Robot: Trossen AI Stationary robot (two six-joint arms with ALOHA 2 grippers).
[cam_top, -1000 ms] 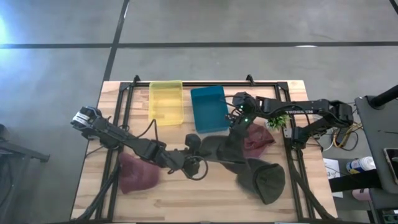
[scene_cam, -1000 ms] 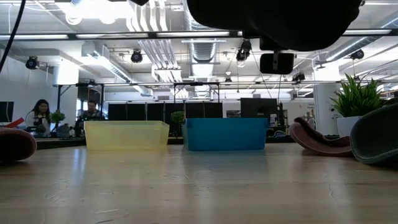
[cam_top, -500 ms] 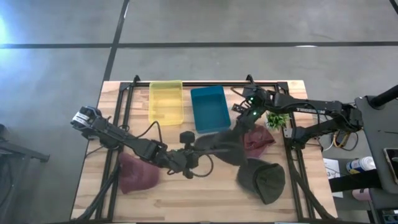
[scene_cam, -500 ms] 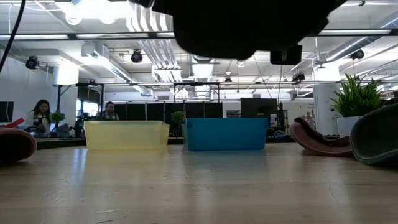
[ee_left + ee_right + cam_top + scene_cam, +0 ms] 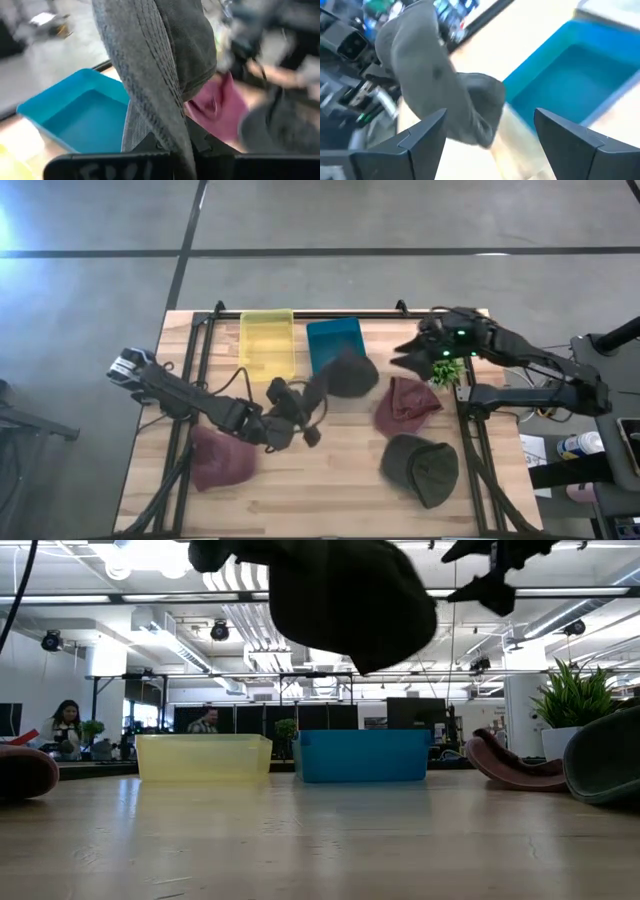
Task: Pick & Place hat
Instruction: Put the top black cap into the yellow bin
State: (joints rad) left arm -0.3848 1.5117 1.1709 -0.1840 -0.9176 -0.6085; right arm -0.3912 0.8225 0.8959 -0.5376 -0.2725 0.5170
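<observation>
A dark grey hat (image 5: 347, 373) hangs in the air at the near edge of the blue bin (image 5: 333, 343), and my left gripper (image 5: 312, 393) is shut on it. In the low view the grey hat (image 5: 350, 600) is well above the table. My right gripper (image 5: 405, 352) stands open near the far right of the table, apart from the hat; its wrist view shows the grey hat (image 5: 435, 85) beyond its spread fingers (image 5: 422, 140). A yellow bin (image 5: 268, 345) stands left of the blue one. My left gripper pinches the hat's stitched brim (image 5: 167, 127) between its two fingers, which come roughly level from the table's near left. The hat is lifted clear of the table, and its crown (image 5: 352, 372) reaches past the fingers toward the blue bin.
A maroon hat (image 5: 405, 405) and a dark green hat (image 5: 420, 468) lie on the right half of the table; another maroon hat (image 5: 220, 458) lies near left. A small potted plant (image 5: 445, 370) stands at the right. Black frame rails run along the table's sides.
My right gripper has opened, let go of the grey hat and drawn back toward the table's far right. My left gripper has carried the hat toward the far edge, up to the blue bin, and the hat now hangs from it alone.
</observation>
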